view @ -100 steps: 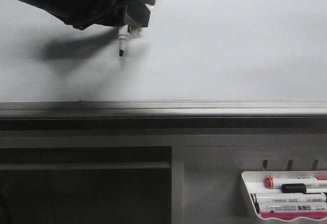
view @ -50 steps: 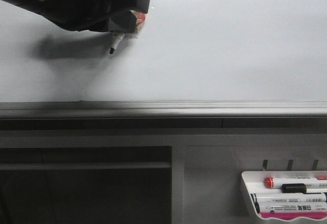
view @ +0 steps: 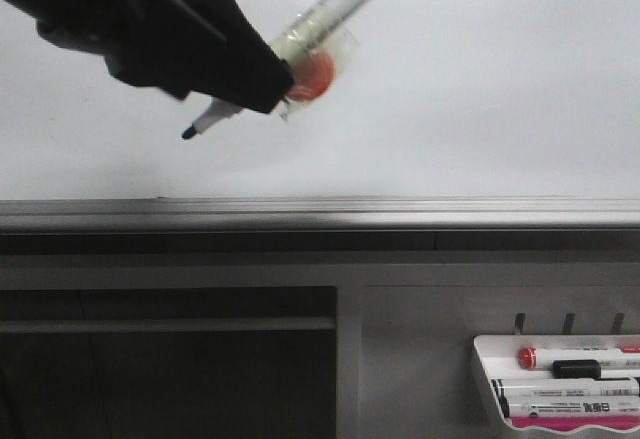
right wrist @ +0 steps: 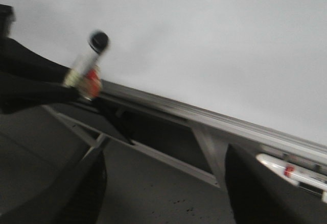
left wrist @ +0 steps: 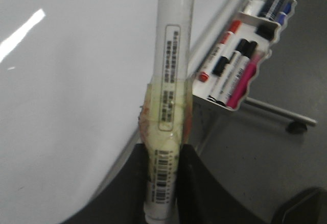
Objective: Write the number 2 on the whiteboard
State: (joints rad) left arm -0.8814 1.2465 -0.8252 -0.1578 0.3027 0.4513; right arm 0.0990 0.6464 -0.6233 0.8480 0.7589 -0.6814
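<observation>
The whiteboard fills the upper front view, with a glare patch at its top and a grey ledge below. No number 2 or any other mark shows on it. My left gripper is shut on a white marker wrapped in yellowish tape with a red blob. The marker lies slanted, its black tip pointing down-left in front of the board; I cannot tell whether it touches. In the left wrist view the jaws clamp the marker barrel. My right gripper is open and empty, low before the board.
A white marker tray with several markers hangs at lower right under the ledge; it also shows in the left wrist view. A dark recess lies below the ledge at left.
My left gripper has rotated and dropped lower. The marker swung from pointing straight down to a slant, its tip moving left and down. No mark has appeared on the board.
</observation>
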